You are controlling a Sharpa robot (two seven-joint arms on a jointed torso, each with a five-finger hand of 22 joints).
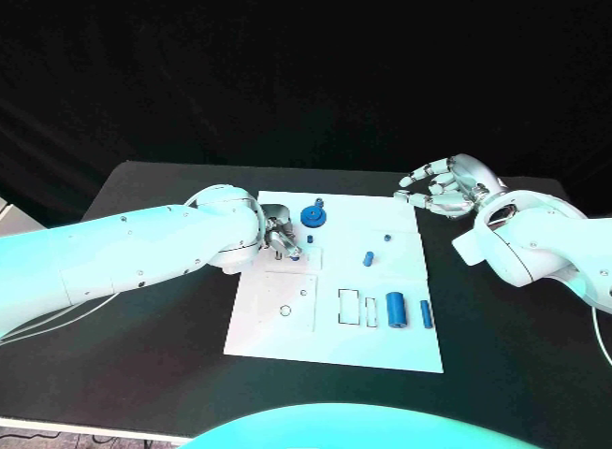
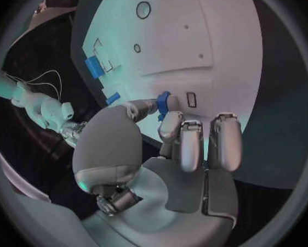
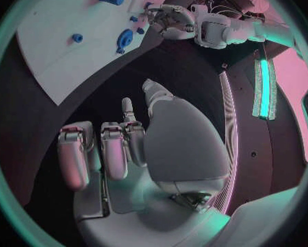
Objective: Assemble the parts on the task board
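Board (image 1: 336, 332) mid-table, white, long axis running away from robot. Parts on it, head view: blue gear (image 1: 315, 220) at far end, looks seated upright on its spot; small peg (image 1: 369, 258) mid-board, another tiny blue bit (image 1: 387, 238) just beyond it. Near right edge, two blue cylinders: fat one (image 1: 395, 306) and thin one (image 1: 425, 314), side by side, both lying flat next to outlined slots (image 1: 351, 306), not in them. Round holes on near-left of board look unfilled.

Left hand (image 1: 281, 241) over board's far-left part, just nearer robot than gear. Left wrist view: thumb and a finger pinch a small blue piece (image 2: 163, 101), held at or v. close to board surface beside a small rectangular slot (image 2: 191, 99). Contact w/ board: can't tell. Other fingers (image 2: 195, 142) curled in loosely.

Right hand (image 1: 448, 187) off board, past its far-right corner, over black table. Right wrist view: hand (image 3: 120, 148) holds nothing, fingers bent partway, gaps between them, half-open.

Progress, my read: early-to-mid. Gear prob. done; piece in left hand is the step underway. Left to do: both cylinders, prob. the loose pegs, open holes. Most of job remains.
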